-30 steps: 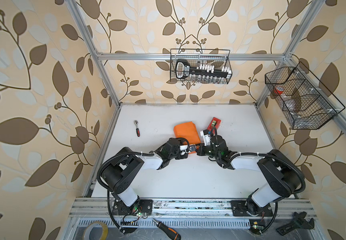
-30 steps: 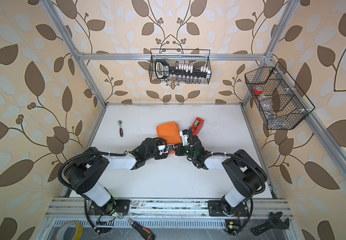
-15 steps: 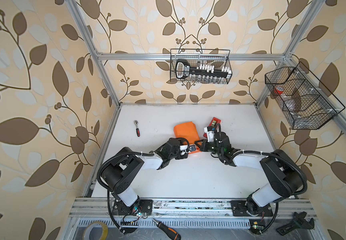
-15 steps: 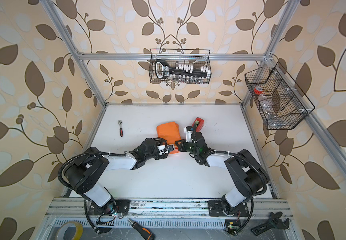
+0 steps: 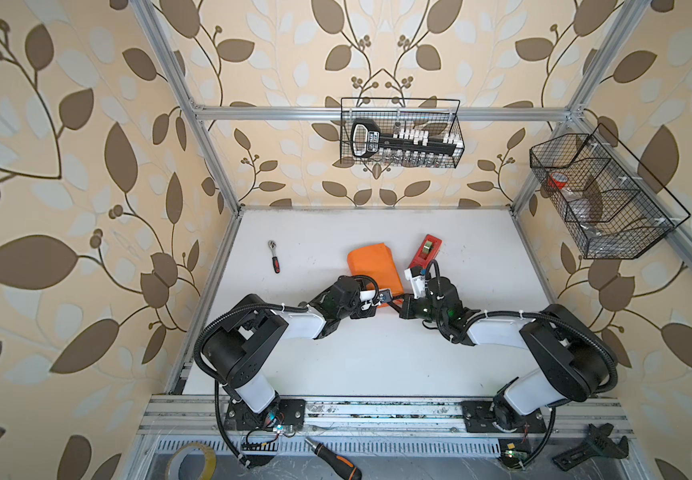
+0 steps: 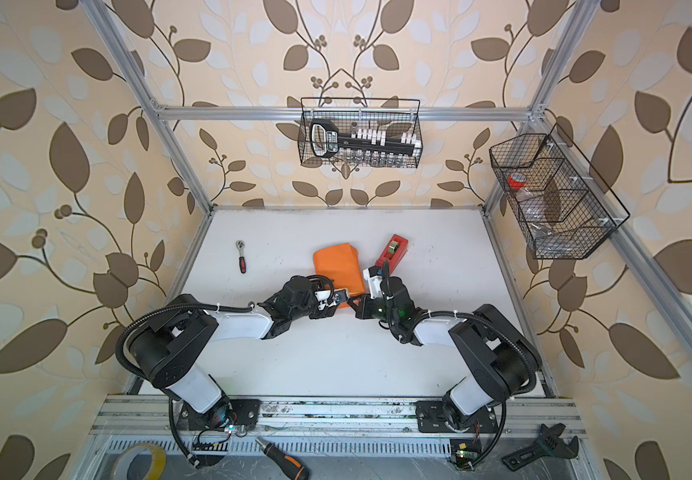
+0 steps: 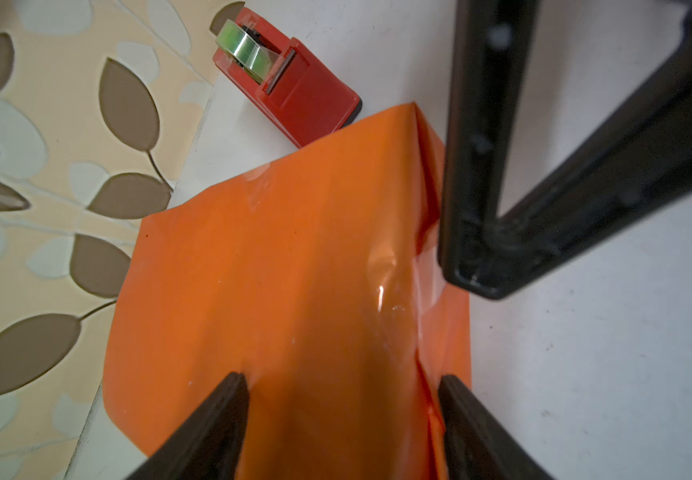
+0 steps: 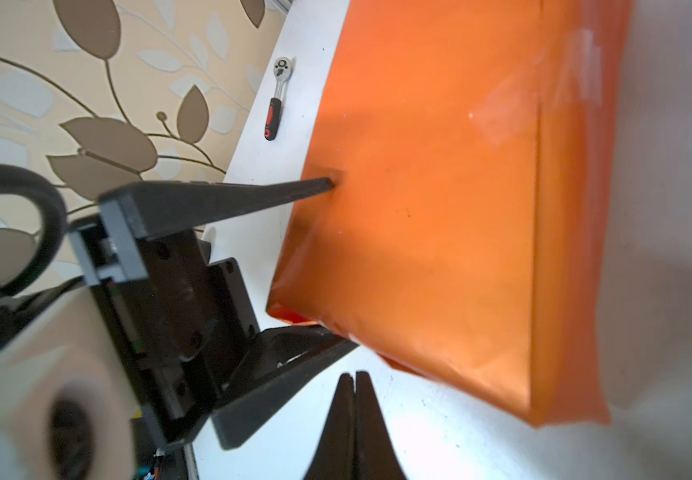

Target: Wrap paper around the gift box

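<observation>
The paper (image 5: 371, 266) (image 6: 336, 266) lies folded round a flat parcel in mid-table, bright orange face out, and the gift box is hidden under it. My left gripper (image 5: 383, 297) (image 7: 340, 380) is open. Both its fingertips rest on the paper (image 7: 294, 270) at the parcel's near end. The right wrist view shows one left finger on the broad face of the paper (image 8: 439, 208) and the other at the near corner. My right gripper (image 5: 398, 305) (image 8: 354, 374) is shut and empty, low over the table beside that corner.
A red tape dispenser (image 5: 426, 251) (image 7: 290, 91) stands just right of the parcel's far end. A small ratchet (image 5: 274, 257) (image 8: 277, 95) lies to the far left. Wire baskets hang on the back wall (image 5: 400, 133) and the right wall (image 5: 602, 199).
My right gripper has swung a little toward the parcel's near corner and stayed shut. The left arm and the parcel have not moved.
</observation>
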`<state>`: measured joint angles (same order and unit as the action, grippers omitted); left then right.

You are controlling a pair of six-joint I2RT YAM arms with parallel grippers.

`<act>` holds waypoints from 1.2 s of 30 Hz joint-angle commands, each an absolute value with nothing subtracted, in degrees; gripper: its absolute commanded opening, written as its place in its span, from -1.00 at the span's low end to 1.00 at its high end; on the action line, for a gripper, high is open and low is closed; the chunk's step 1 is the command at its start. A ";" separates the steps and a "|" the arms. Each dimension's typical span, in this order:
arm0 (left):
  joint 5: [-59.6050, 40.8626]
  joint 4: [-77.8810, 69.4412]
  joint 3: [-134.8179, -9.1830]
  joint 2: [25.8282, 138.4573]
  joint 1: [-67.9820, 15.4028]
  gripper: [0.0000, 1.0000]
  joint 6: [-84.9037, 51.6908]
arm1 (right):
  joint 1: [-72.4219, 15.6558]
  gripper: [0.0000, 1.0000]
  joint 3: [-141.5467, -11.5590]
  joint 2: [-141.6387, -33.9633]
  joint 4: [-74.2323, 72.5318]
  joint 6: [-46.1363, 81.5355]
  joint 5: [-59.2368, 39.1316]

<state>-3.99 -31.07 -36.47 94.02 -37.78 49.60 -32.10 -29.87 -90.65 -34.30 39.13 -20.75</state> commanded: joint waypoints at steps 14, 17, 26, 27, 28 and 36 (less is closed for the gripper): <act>-3.92 -23.52 -36.54 95.99 -37.04 0.44 50.50 | -29.51 -0.94 -31.35 -96.88 -38.37 38.10 -19.86; -4.00 -23.46 -36.69 96.11 -37.09 0.44 50.50 | -28.84 -0.94 -30.71 -97.71 -38.80 37.89 -19.86; -4.68 -22.18 -37.42 95.55 -37.04 0.47 49.63 | -26.23 -0.94 -27.42 -96.89 -39.32 37.39 -20.01; -4.72 -22.02 -37.57 95.27 -37.03 0.49 49.15 | -25.90 -0.94 -27.01 -96.43 -39.04 37.35 -20.28; -4.83 -21.89 -37.82 94.94 -37.01 0.51 48.76 | -25.71 -0.93 -26.67 -95.72 -38.54 37.14 -20.37; -7.65 -20.87 -39.48 87.80 -37.07 0.79 41.38 | -23.78 -0.65 -25.09 -82.73 -25.70 32.37 -19.29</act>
